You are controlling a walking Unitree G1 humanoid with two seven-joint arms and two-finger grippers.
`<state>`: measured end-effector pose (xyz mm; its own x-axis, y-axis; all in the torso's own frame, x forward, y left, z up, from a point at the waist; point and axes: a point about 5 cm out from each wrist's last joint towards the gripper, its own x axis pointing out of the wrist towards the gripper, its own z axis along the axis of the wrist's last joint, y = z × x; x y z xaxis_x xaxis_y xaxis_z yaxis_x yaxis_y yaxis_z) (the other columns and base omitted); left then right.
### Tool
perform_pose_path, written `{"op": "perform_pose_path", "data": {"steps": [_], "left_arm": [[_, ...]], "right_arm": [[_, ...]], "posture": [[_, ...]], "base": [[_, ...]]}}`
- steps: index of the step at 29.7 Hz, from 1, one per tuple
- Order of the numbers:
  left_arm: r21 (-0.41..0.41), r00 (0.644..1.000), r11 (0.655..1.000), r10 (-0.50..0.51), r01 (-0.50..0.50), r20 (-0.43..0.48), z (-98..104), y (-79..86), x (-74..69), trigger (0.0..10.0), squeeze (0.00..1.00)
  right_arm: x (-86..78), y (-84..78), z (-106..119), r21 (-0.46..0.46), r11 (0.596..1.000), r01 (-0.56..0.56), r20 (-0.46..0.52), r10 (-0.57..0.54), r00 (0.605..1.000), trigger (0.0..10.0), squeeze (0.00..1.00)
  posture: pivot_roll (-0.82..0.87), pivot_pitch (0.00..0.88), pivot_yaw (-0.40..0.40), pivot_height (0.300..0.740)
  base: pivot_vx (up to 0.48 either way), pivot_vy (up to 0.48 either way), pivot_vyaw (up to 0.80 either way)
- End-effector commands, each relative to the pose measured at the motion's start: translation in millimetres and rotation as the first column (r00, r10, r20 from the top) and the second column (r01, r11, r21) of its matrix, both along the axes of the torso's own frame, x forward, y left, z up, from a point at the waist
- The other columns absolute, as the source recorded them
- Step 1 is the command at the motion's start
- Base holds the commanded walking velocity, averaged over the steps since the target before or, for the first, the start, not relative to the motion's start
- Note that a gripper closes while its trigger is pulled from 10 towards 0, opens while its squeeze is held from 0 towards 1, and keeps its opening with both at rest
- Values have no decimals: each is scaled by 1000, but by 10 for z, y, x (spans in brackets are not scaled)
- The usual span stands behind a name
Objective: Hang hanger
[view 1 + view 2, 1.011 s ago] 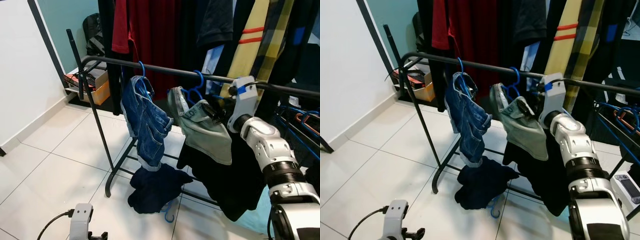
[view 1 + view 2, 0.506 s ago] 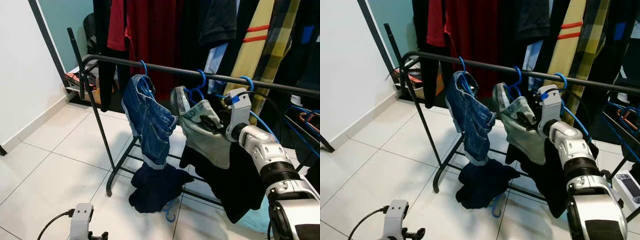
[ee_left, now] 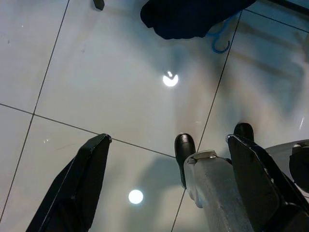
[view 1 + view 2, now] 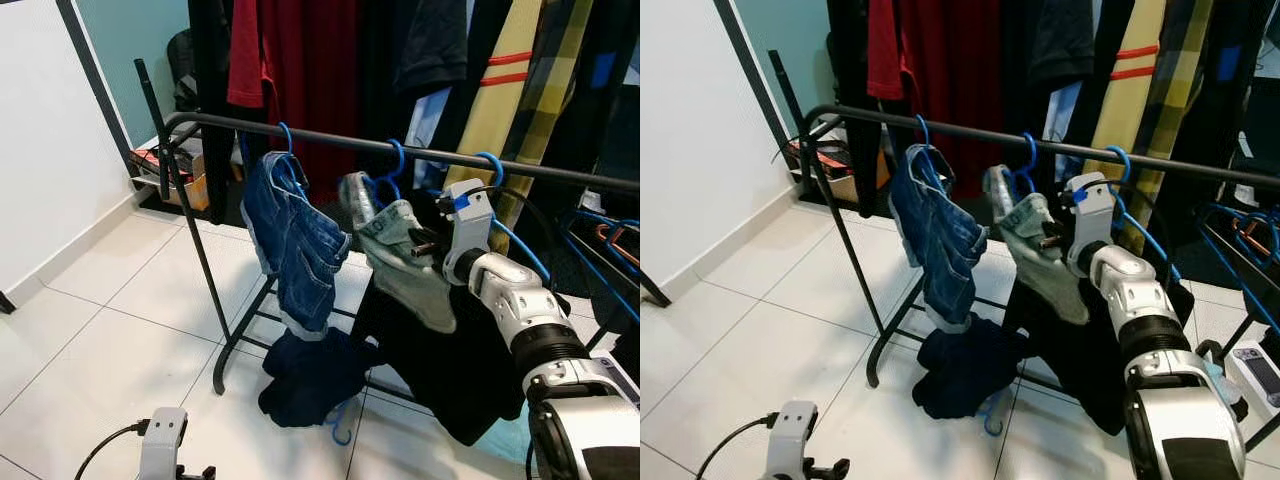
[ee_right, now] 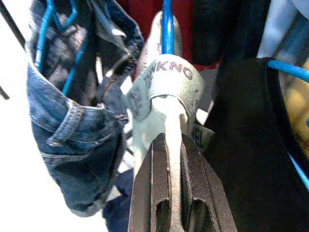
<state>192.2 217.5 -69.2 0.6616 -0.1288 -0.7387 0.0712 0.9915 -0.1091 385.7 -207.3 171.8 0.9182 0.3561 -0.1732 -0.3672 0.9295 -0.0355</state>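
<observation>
Right gripper has its jaws pinched nearly closed on the grey-green fabric draped over a blue hanger, hooked mid-way along the black rail. Stiff blue denim hangs beside it. Left gripper hangs idle with jaws wide apart above glossy floor tiles.

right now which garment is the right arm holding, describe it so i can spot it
Find the black rail across the rack. Three blue hangers hook over it; the middle one carries a grey garment, between the jeans and a black garment. It alone is pale grey, with a lettered waistband, pinched in the right gripper.
</observation>
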Motion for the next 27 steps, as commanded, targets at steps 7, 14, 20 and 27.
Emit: {"op": "perform_pose_path", "data": {"steps": [7,14,20,27], "left_arm": [[30,1000,1000,-7,8,-13,-5,72,-38,10000,0],[38,1000,999,5,-5,-13,-4,78,-32,10000,0],[58,1000,998,22,-21,-15,-2,89,-24,10000,0],[99,1000,995,8,-6,-15,10,105,0,10000,0]], "right_arm": [[-8,38,42,42,998,-37,53,35,998,0,0],[-7,-25,206,83,996,-19,145,7,989,0,0],[-95,-69,404,97,993,-73,249,47,967,0,0],[-403,-79,261,-12,975,-223,200,221,954,0,0]], "posture": [[-93,0,56,740],[-95,0,59,740],[-98,0,58,740],[-124,0,66,740]], "base": [[0,0,0],[0,0,0],[0,0,0],[-37,0,0]]}}
